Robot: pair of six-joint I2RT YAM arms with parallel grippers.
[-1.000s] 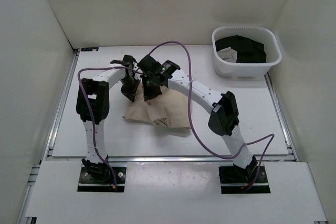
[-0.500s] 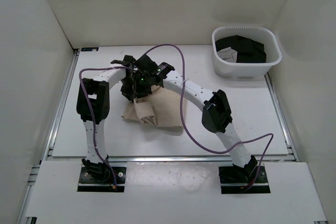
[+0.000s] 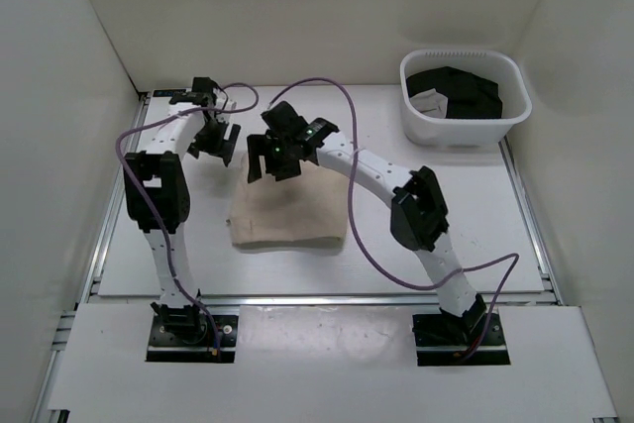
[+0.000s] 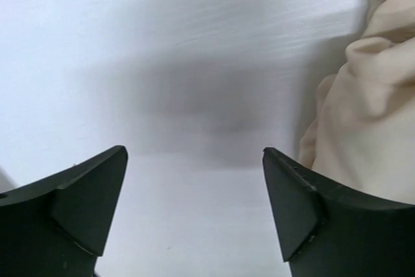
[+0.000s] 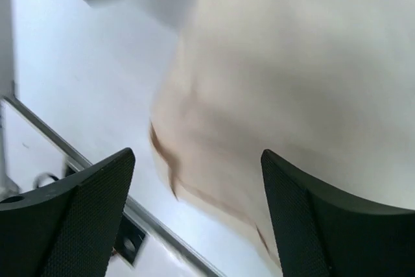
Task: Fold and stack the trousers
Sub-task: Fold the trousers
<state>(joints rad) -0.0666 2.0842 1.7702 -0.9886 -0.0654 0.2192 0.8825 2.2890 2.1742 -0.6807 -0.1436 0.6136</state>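
Beige trousers (image 3: 289,215) lie folded into a rough rectangle on the white table, left of centre. My left gripper (image 3: 215,141) hovers open over bare table at the fold's far left, with the cloth's rumpled edge (image 4: 369,115) just right of its fingertips. My right gripper (image 3: 269,158) is open above the fold's far edge, nothing between its fingers. In the right wrist view the trousers (image 5: 292,76) fill the middle and right of the frame below the open gripper (image 5: 198,160). Both grippers hold nothing.
A white basket (image 3: 465,124) at the back right holds dark folded garments (image 3: 458,92). White walls close in the table on three sides. A metal rail (image 3: 119,185) runs along the left edge, also in the right wrist view (image 5: 168,238).
Both grippers were shut on the cloth and have opened, letting it go. The trousers now lie flatter as a neater fold. The left arm has swung back and left, the right shifted slightly sideways.
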